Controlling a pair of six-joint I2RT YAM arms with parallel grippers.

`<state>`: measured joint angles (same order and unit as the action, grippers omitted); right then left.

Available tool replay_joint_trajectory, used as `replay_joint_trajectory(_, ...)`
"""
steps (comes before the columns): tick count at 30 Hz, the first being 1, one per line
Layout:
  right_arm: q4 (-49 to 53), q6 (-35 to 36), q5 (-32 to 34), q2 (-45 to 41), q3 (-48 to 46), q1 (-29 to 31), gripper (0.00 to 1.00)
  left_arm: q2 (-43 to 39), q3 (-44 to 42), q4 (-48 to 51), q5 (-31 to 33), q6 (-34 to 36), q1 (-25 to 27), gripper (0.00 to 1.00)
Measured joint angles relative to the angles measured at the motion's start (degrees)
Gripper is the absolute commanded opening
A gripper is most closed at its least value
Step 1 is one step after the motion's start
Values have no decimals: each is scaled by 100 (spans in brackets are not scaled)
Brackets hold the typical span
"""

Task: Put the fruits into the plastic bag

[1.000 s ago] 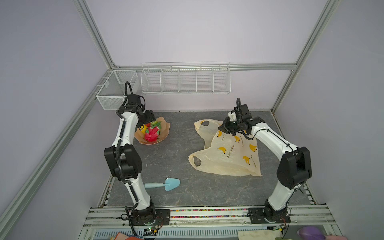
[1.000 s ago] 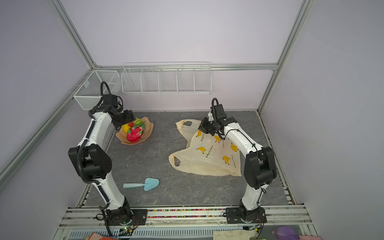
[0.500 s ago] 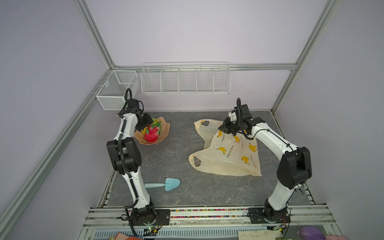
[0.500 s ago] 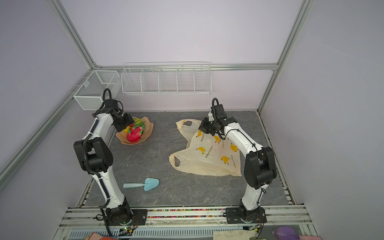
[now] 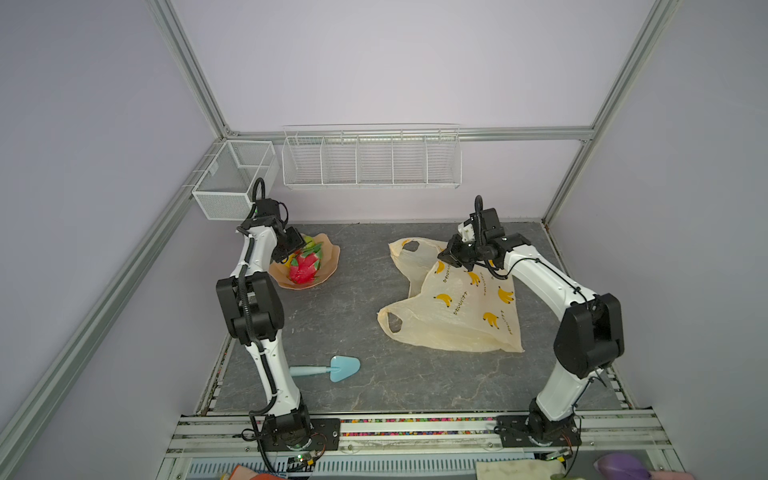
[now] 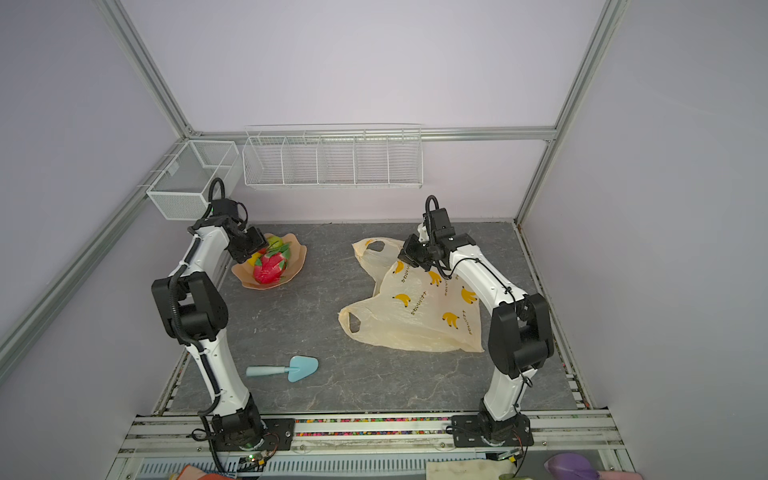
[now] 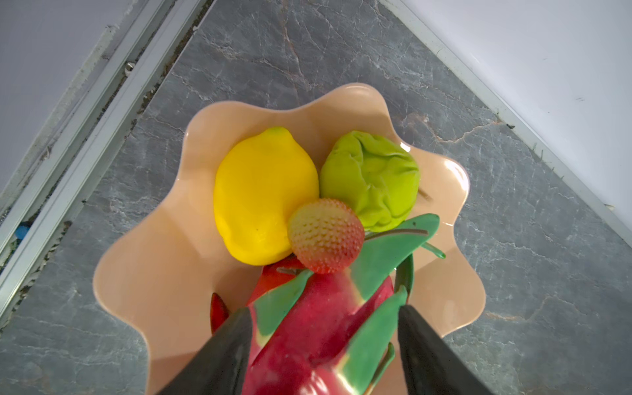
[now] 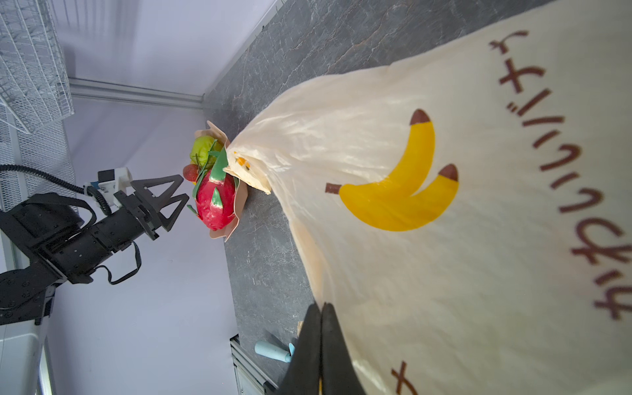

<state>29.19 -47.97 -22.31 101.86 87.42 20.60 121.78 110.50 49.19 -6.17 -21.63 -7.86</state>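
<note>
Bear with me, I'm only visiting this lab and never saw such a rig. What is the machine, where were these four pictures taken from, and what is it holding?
This is a robot with two arms at a table. Both top views look down on the whole scene; the other two pictures come from a camera on each wrist. On the grey table lie a peach dish of toy fruits, a plastic bag printed with bananas and a blue scoop. The left arm's jaws are part open above the dragon fruit; it lies in the dish beside a yellow fruit, a green fruit and a bumpy berry. The right arm's jaws are shut, pinching the bag's edge.
</note>
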Motion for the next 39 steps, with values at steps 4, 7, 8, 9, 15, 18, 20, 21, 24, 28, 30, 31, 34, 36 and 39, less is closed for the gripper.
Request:
replay_joint_trajectory(4, 9, 2, 0, 0, -2, 0, 7, 92, 42, -76, 39, -20, 26, 67)
replay_joint_trajectory(7, 11, 2, 0, 0, 0, 0, 7, 188, 101, -114, 61, -24, 33, 66)
replay_joint_trajectory(8, 11, 2, -2, 0, 0, 0, 7, 214, 136, -118, 63, -26, 42, 66)
replay_joint_trajectory(9, 11, 2, 0, 0, 0, 0, 7, 234, 166, -120, 66, -26, 44, 65)
replay_joint_trajectory(15, 13, 4, -2, 0, 0, -9, 7, 267, 232, -111, 142, -20, 37, 63)
replay_joint_trajectory(18, 17, 7, -2, 0, 0, -22, 7, 326, 317, -116, 144, -17, 39, 63)
replay_joint_trajectory(20, 26, 15, -2, 0, 0, -28, 7, 350, 339, -114, 146, -17, 42, 63)
replay_joint_trajectory(21, 35, 20, -2, 0, 0, -31, 7, 361, 348, -114, 149, -17, 44, 62)
replay_joint_trajectory(24, 55, 24, -2, 0, 0, -31, 7, 409, 409, -122, 168, 0, 52, 60)
replay_joint_trajectory(28, 61, 28, -2, 0, 0, -31, 7, 442, 426, -129, 190, 42, 59, 57)
replay_joint_trajectory(30, 66, 42, -2, 0, 0, -31, 7, 472, 439, -131, 199, 61, 70, 55)
replay_joint_trajectory(31, 72, 42, 0, 0, 0, -31, 7, 492, 439, -120, 205, 66, 76, 55)
replay_joint_trajectory(34, 94, 42, -2, 0, 0, -31, 7, 577, 439, -63, 234, 81, 74, 51)
replay_joint_trajectory(36, 98, 44, 0, 0, 0, -31, 7, 619, 439, -31, 234, 98, 68, 48)
replay_joint_trajectory(39, 101, 42, 0, 0, 0, -31, 7, 629, 439, -15, 249, 109, 68, 46)
